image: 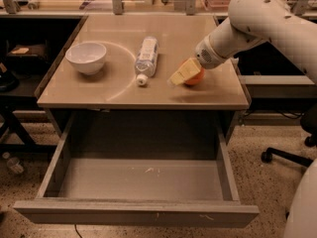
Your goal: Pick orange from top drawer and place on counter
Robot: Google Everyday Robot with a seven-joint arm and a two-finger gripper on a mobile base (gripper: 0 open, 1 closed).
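The orange (196, 78) sits on the beige counter (119, 83) at its right side, partly hidden by my gripper. My gripper (184, 73) is right at the orange, covering its left and upper part, with the white arm (257, 24) coming in from the upper right. The orange appears to rest on the counter surface. The top drawer (138, 180) is pulled wide open below the counter's front edge, and its grey floor holds nothing.
A white bowl (86, 57) stands at the counter's left. A clear plastic bottle (146, 56) lies on its side in the middle, cap toward the front. An office chair base (290, 155) stands on the floor at the right. Shelving runs along the back.
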